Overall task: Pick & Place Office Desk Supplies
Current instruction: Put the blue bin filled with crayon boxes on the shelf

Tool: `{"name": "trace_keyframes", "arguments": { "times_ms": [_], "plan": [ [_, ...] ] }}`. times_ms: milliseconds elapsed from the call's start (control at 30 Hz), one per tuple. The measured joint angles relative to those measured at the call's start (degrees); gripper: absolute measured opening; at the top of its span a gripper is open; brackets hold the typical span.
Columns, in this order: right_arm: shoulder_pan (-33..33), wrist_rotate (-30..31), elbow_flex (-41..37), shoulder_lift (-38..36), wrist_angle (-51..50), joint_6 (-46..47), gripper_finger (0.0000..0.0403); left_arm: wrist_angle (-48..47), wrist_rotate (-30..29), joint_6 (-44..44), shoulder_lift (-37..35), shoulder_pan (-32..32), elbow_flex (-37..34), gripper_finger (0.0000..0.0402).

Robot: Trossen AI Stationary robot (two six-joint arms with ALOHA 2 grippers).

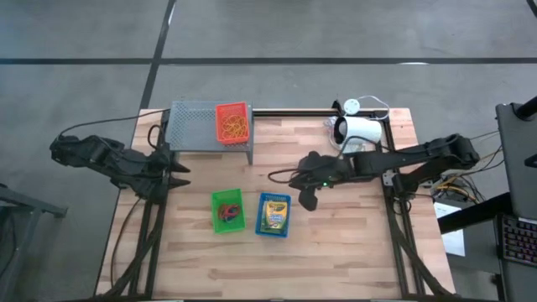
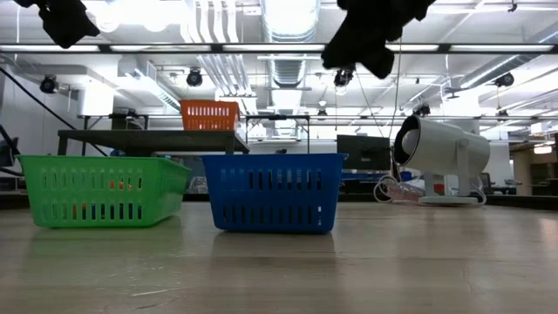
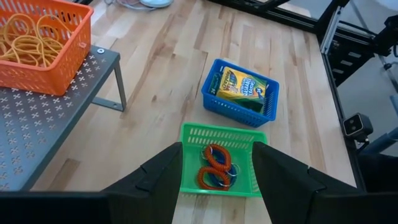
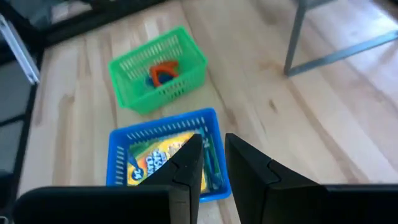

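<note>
A grey rack (image 1: 200, 126) stands at the back of the wooden table (image 1: 352, 243), and everything else sits around it. On the rack's right end rests an orange tray (image 1: 232, 122) full of thin orange rubber bands (image 3: 28, 45). In front of the rack, on the bare table, lie two more trays side by side: a green tray (image 1: 226, 210) holding red and blue elastic loops (image 3: 214, 168), and just to its right a blue tray (image 1: 273, 215) with a yellow-green crayon box (image 3: 242, 84) lying flat in it.

The left gripper (image 1: 178, 174) hangs at the rack's front left corner, above the table, pointing toward the green tray. Its fingers (image 3: 163, 176) are about half open, with nothing between them.

The right gripper (image 1: 307, 200) hovers just right of the blue tray, in front of the rack's right end and clear of the table. Its fingers (image 4: 186, 165) stand only a narrow way apart, and nothing is held in the gap; the crayon box lies below them in its tray.

To the right of the rack, at the back of the table, a white lamp-like device (image 1: 358, 130) lies on its side with its cable beside it.
</note>
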Motion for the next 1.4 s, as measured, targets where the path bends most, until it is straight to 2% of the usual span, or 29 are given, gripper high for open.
{"name": "trace_keyframes", "arguments": {
  "times_ms": [67, 267, 367, 500, 767, 1000, 1167, 1400],
  "plan": [
    [0.0, -0.2, 0.8, 2.2, -0.8, -0.1, 0.0068, 0.0, 0.0, 0.0, 0.0, 0.0, 0.0, 0.0200],
    [0.0, 1.7, 6.3, 8.3, -13.9, -1.2, 0.0068, 0.0, 0.0, 0.0, 0.0, 0.0, 0.0, 0.0200],
    [0.1, 1.3, 9.1, 11.6, -14.4, -5.5, 0.0068, 0.0, 0.0, 0.0, 0.0, 0.0, 0.0, 0.0200],
    [0.3, -3.4, 14.4, 15.3, -14.9, -7.4, 0.0068, 0.0, 0.0, 0.0, 0.0, 0.0, 0.0, 0.0200],
    [-0.7, -3.9, 21.4, 20.7, -19.8, -8.7, 0.0069, 0.0, 0.0, 0.0, 0.0, 0.0, 0.0, 0.0200],
    [-0.7, -6.8, 19.9, 20.7, -17.4, -5.8, 0.0109, 0.0, 0.0, 0.0, 0.0, 0.0, 0.0, 0.0200],
    [-0.7, -7.0, 17.9, 22.6, -16.3, -10.7, 0.0146, 0.0, 0.0, 0.0, 0.0, 0.0, 0.0, 0.0201],
    [-1.7, -6.6, 17.2, 25.5, -14.6, -11.2, 0.0154, 0.0, 0.0, 0.0, 0.0, 0.0, 0.0, 0.0201]
  ]
}}
